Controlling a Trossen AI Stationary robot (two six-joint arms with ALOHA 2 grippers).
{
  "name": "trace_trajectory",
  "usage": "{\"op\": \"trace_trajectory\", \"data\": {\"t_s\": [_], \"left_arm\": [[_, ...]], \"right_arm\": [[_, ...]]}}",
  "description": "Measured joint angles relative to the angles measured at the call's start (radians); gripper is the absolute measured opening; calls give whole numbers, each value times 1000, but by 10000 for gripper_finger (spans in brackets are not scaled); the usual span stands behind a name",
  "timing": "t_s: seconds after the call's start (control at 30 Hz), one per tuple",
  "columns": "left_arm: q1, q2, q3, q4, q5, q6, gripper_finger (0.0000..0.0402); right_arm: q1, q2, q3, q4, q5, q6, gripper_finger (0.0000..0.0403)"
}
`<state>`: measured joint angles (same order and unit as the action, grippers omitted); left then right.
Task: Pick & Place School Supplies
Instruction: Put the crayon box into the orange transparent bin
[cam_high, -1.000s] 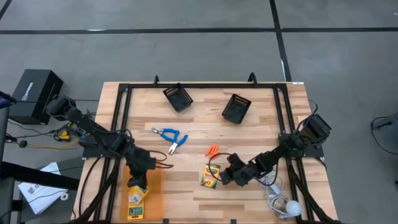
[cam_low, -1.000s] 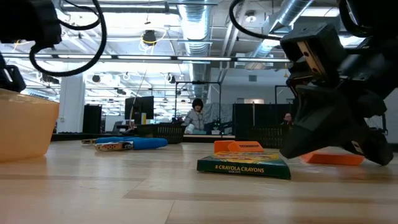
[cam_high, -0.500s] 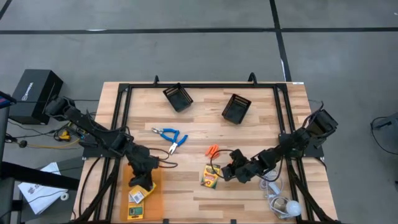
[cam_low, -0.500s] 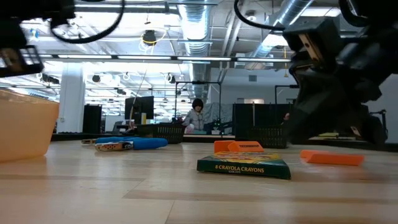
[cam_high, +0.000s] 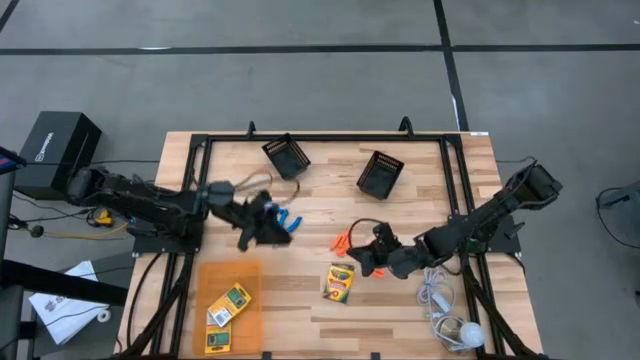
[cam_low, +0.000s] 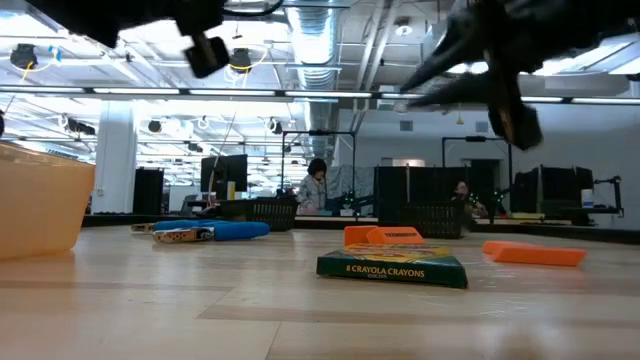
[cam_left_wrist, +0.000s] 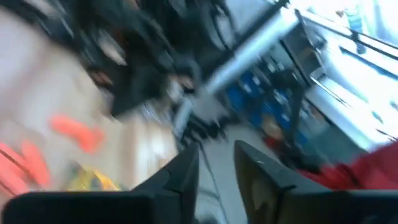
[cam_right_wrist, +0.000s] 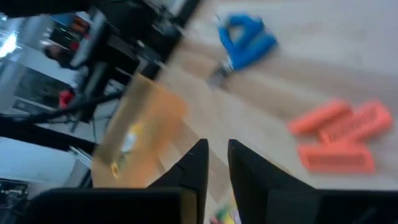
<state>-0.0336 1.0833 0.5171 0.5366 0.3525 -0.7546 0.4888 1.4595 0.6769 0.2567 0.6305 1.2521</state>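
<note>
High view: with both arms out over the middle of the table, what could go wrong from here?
1. The left gripper is over the blue-handled tool, near a black mesh bin; a wide swing might knock the bin.
2. The right gripper sits beside the orange pieces; a low pass could scatter them.
3. One crayon box lies outside the orange tray.

From my overhead view, two mesh bins (cam_high: 287, 157) (cam_high: 380, 173) sit side by side at the table's (cam_high: 420, 215) far edge. The scissors-like tool (cam_high: 283, 222) lies left of centre, the stubby pieces (cam_high: 345, 241) right of it. One crayon box (cam_high: 340, 283) lies nearer me; two small yellow gadgets (cam_high: 229, 303) (cam_high: 216, 340) rest in the tray (cam_high: 226, 282) at the near left. The corded bulb (cam_high: 452, 331) lies near right.
</note>
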Motion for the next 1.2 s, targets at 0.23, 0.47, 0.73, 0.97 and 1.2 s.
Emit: {"op": "trace_trajectory", "data": {"t_s": [0.23, 0.47, 0.73, 0.97, 1.2], "left_arm": [[120, 0, 0, 30, -72, 185, 7], [224, 56, 1, 138, -69, 290, 4], [255, 102, 0, 165, -67, 327, 7], [260, 125, 0, 179, -142, 232, 7], [221, 277, 108, 184, -25, 211, 4]], "right_arm": [[-52, -115, 0, 71, 7, -204, 7], [-100, -186, 0, 220, 16, -404, 3], [-158, -192, 0, 343, -83, -465, 7], [-240, -192, 0, 376, -103, -471, 8], [-302, -192, 1, 459, -299, -560, 8]]}}
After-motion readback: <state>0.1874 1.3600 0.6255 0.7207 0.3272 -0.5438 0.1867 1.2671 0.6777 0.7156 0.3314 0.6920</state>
